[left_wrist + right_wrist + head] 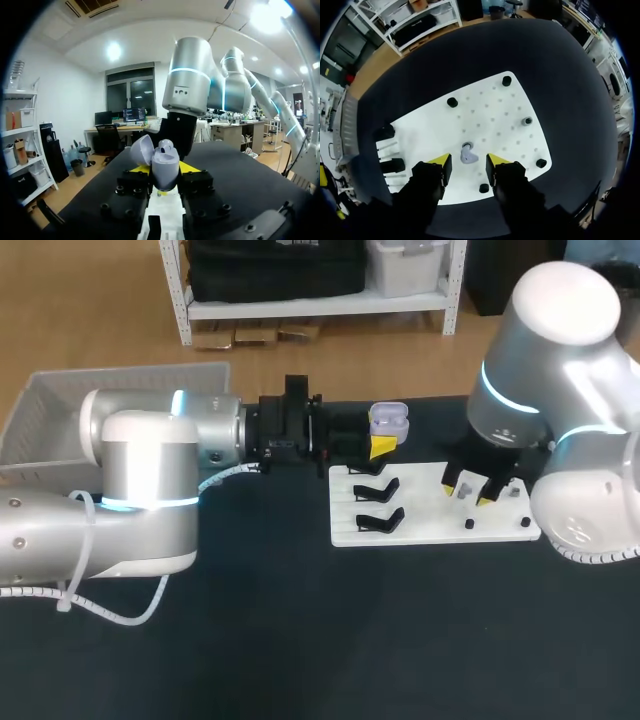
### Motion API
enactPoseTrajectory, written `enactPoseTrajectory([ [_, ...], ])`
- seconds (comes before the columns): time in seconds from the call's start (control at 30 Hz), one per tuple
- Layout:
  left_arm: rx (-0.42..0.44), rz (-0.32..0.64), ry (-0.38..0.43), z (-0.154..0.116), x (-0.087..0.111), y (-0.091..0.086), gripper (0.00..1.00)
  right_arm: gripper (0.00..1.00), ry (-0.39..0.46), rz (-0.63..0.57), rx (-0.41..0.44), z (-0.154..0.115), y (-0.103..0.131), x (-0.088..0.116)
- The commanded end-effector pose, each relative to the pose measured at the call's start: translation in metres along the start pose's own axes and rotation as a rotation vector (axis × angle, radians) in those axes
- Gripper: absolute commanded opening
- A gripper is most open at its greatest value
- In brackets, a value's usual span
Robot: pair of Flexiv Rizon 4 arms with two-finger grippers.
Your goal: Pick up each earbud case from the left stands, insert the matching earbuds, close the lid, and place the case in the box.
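While left fingers (141,170) grip the open case (165,167), earbud (468,156) lies between spread right fingers (441,161).

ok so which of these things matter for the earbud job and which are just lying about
In the job: open earbud case, loose earbud, black stands, box.
Lying about: black pegs, grey peg, both on the white board.
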State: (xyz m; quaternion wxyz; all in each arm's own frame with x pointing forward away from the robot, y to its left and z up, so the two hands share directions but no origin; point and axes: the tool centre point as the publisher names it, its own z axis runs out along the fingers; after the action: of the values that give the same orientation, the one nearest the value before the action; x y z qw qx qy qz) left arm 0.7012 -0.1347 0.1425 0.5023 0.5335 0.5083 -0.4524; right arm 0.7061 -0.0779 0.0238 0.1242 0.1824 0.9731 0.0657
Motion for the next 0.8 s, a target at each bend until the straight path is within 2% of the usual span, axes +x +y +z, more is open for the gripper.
enactPoseTrajectory([
  [0.03,-0.007,0.005,-0.007,-0.0001,0.0013,-0.0014,0.0,0.4,0.004,0.003,-0.001,0.0021,0.0035,-0.0022],
  [0.3,-0.007,0.005,-0.007,-0.0001,0.0013,-0.0014,0.0,0.31,0.007,0.01,-0.005,0.0025,0.005,-0.0026],
  [0.5,-0.007,0.005,-0.007,-0.0001,0.0013,-0.0014,0.0,0.33,0.004,0.027,-0.003,0.0024,0.0024,-0.0048],
  [0.8,-0.007,0.005,-0.007,-0.0001,0.0013,-0.0014,0.0,0.29,0.007,0.043,0.001,0.0033,-0.001,-0.0063],
])
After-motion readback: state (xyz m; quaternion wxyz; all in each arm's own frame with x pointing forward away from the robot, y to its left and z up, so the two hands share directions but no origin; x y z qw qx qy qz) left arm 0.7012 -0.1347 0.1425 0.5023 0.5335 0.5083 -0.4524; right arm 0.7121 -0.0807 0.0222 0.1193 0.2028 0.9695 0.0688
